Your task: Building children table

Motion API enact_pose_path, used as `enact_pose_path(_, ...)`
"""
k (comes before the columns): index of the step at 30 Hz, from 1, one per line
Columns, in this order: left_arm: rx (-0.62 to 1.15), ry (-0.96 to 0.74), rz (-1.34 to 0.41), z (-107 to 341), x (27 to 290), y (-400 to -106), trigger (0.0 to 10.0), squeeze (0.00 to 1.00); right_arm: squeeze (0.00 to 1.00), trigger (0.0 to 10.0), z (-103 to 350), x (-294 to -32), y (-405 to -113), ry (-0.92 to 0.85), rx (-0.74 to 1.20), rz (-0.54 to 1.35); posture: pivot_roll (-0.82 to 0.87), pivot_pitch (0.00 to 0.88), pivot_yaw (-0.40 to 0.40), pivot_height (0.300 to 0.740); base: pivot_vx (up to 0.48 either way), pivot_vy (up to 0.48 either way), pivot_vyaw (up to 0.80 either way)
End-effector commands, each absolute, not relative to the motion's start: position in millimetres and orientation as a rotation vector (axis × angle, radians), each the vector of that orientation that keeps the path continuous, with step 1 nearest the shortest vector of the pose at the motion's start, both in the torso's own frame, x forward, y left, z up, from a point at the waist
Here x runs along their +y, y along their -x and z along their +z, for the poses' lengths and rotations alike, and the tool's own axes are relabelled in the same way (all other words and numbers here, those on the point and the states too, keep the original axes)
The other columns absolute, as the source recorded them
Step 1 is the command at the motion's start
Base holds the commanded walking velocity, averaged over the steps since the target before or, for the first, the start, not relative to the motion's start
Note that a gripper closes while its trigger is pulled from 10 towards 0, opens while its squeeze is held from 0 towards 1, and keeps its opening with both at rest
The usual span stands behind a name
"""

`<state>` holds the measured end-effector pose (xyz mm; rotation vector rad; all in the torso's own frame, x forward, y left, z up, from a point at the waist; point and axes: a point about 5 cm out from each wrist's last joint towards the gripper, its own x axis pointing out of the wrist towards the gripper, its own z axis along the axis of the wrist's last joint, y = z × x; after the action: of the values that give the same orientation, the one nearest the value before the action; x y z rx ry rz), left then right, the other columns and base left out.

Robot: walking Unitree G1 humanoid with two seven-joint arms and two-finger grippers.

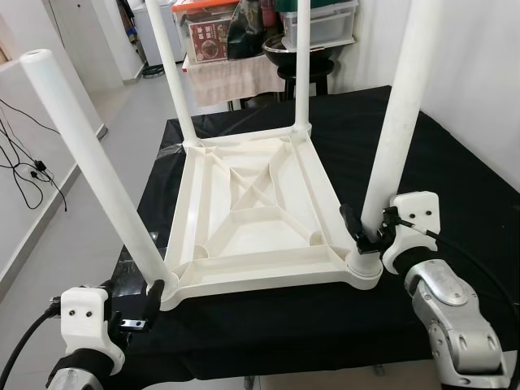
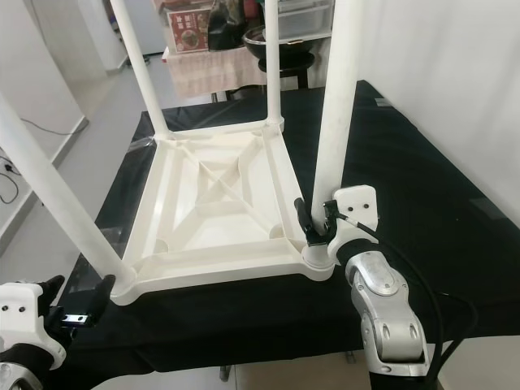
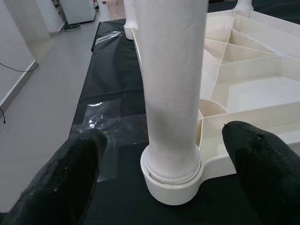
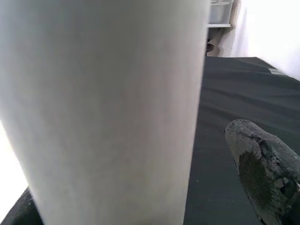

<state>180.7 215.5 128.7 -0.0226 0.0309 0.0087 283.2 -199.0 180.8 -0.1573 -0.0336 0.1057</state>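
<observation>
Behind, stool [image 1: 302, 75], boxes [image 1: 210, 32], black cloth [image 1: 455, 187]

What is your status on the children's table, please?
Left hand open just short of near-left leg base. Right hand at near-right leg base, grip unclear. Tabletop upside down on black cloth, four legs up. Nothing obstructing.

Table frame [image 1: 253, 213] and legs [image 1: 89, 166]: off-white plastic. Cloth [image 1: 455, 175] beneath: plain black. Gripper fingers [image 3: 75, 178]: black, textured. Arms [image 1: 451, 313]: silver. Background box [image 1: 213, 34]: apparently red, with a printed label.
</observation>
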Motion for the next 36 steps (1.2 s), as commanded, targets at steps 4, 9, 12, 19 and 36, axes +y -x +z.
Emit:
enact_pose_path(4, 0.042, -0.001, 0.006, 127, 218, -182, 10.0, 0.00, 0.00, 10.0, 185, -166, -282, 0.057, -0.064, 0.284, -0.06, 0.060, 0.082, 0.740, 0.000, 0.000, 0.00)
enact_pose_path(9, 0.040, -0.014, -0.009, 127, 217, -186, 10.0, 0.00, 0.00, 10.0, 188, -161, -283, 0.053, -0.077, 0.315, -0.06, 0.058, 0.081, 0.740, 0.000, 0.000, 0.00)
enact_pose_path(12, 0.026, -0.030, 0.029, 127, 223, -191, 10.0, 0.00, 0.00, 10.0, 194, -159, -288, 0.051, -0.097, 0.327, -0.06, 0.063, 0.078, 0.740, 0.000, 0.000, 0.00)
enact_pose_path(19, 0.005, -0.039, 0.097, 128, 233, -199, 10.0, 0.00, 0.00, 10.0, 205, -156, -293, 0.043, -0.132, 0.357, -0.06, 0.069, 0.073, 0.740, 0.000, 0.000, 0.00)
enact_pose_path(36, -0.011, -0.033, 0.129, 116, 244, -223, 10.0, 0.00, 0.00, 10.0, 241, -155, -300, 0.035, -0.222, 0.375, -0.11, 0.071, 0.065, 0.740, 0.000, 0.000, 0.00)
